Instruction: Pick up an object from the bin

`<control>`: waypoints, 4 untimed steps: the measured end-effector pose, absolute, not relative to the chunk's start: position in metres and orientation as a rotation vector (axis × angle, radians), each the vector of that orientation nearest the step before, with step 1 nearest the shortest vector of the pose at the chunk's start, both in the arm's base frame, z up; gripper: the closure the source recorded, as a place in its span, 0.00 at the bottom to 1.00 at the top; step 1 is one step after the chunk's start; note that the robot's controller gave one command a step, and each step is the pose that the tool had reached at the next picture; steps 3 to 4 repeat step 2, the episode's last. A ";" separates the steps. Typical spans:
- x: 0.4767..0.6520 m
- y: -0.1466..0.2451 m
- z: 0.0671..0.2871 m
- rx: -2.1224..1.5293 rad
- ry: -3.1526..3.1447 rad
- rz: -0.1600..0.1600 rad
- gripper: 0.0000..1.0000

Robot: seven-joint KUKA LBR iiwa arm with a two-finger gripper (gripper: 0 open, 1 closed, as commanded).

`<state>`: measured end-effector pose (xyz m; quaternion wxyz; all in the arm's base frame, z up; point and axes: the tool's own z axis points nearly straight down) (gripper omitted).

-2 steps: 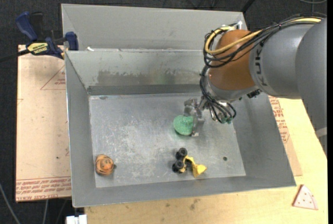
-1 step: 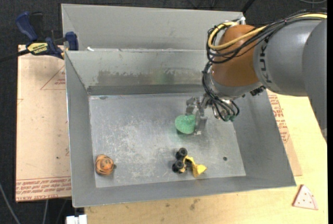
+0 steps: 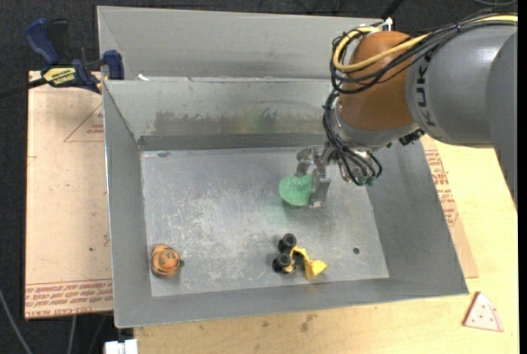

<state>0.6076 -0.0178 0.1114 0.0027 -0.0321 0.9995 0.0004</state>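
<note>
Whether the jaws are parted or clenched cannot be told: the gripper [image 3: 315,182] sits low, right against a soft green lump [image 3: 291,191], whose right edge it hides. The grey bin [image 3: 206,204] is mostly bare floor. The arm [image 3: 461,81] comes in from the right, its orange wrist cover [image 3: 375,89] above the gripper. The green lump lies right of the floor's middle. A black-and-yellow toy [image 3: 295,258] lies near the front wall, and a small orange round thing [image 3: 165,260] in the front left corner, well apart.

hidden, cut off
the gripper [image 3: 314,182] covers part of the green lump [image 3: 289,191]; the arm [image 3: 469,89] runs off the right edge.
</note>
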 end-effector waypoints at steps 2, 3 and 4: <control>0.605 -0.018 0.137 -0.101 3.144 0.002 1.00; 0.605 -0.018 0.137 -0.101 3.144 0.002 1.00; 0.605 -0.018 0.137 -0.101 3.144 0.002 1.00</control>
